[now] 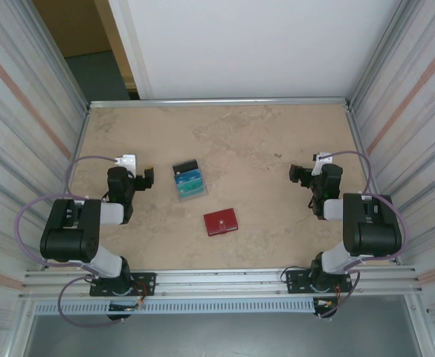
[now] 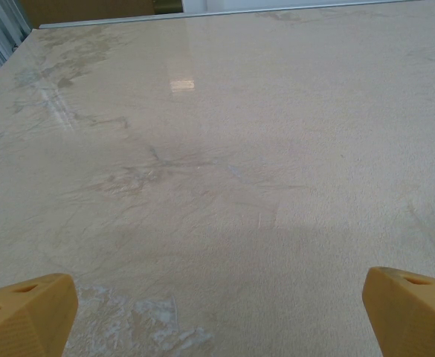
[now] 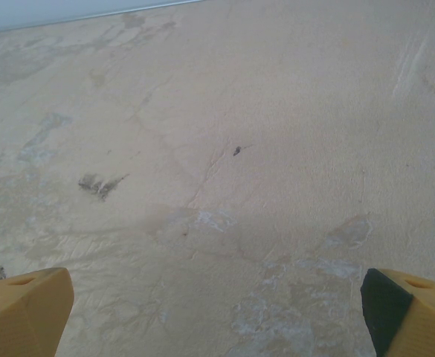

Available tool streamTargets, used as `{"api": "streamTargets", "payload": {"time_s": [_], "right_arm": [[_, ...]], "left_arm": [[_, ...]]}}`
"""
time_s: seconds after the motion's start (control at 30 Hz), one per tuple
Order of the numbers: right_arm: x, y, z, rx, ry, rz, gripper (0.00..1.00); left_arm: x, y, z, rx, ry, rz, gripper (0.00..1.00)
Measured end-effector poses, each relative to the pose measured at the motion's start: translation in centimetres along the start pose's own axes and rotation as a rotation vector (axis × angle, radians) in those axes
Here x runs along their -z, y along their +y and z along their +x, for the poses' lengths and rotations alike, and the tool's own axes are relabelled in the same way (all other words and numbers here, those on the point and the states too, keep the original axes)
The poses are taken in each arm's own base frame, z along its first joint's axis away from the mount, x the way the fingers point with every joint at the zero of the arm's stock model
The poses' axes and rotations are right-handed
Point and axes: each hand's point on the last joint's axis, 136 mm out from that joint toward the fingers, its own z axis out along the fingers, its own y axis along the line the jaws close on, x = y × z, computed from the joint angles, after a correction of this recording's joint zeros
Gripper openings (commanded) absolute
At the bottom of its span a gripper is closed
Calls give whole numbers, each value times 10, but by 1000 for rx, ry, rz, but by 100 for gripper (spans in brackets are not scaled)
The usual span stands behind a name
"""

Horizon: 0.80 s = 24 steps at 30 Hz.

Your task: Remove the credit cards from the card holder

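- Two grippers, left gripper (image 1: 144,178) and right gripper (image 1: 300,175), both spread wide, gripping nothing.
- One card holder (image 1: 221,222), closed, flat on the table (image 1: 276,134) between the arms.
- One little pile of cards (image 1: 187,181) near it, not touching; I can't count them.

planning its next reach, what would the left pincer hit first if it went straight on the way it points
Likely just the bare table: the open left pincer tilts down at it with nothing between. The cards and the card holder lie off to its right, outside that line.
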Motion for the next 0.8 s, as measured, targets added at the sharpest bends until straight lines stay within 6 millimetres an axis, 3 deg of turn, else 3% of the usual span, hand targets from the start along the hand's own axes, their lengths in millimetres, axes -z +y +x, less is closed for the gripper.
{"api": "streamTargets", "payload": {"time_s": [0.8], "right_arm": [[-2,-4,-1,-2,17,22,99]], "left_arm": [[0,0,0,0,0,0,99]]}}
